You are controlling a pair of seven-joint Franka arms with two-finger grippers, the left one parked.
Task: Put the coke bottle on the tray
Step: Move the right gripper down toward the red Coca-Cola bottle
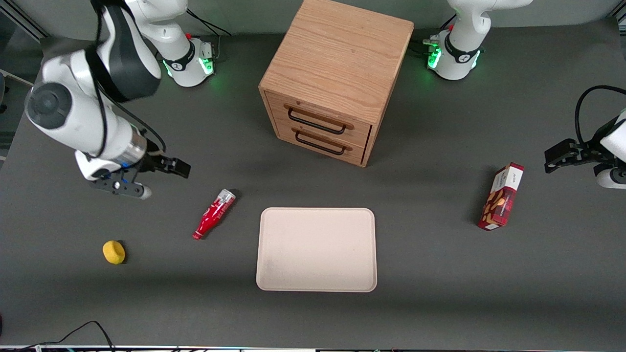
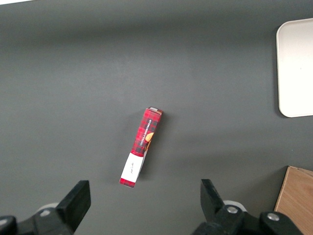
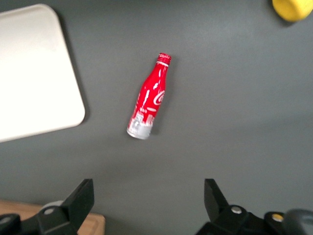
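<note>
A: Near to far?
B: Tray (image 1: 316, 249) near the tabletop's (image 1: 440, 303) front edge, cut off in both wrist views. Coke bottle (image 1: 213, 214) lies flat just beside it, apart, cap nearer.
A: Gripper?
B: Gripper (image 3: 149, 203) hovers farther back toward the working arm's end, fingers spread, holding nothing; fingertips in view.

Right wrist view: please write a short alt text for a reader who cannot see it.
A red coke bottle lies on its side on the dark table, beside a cream tray. The open gripper hangs above the table, apart from the bottle. A yellow object lies farther off.
</note>
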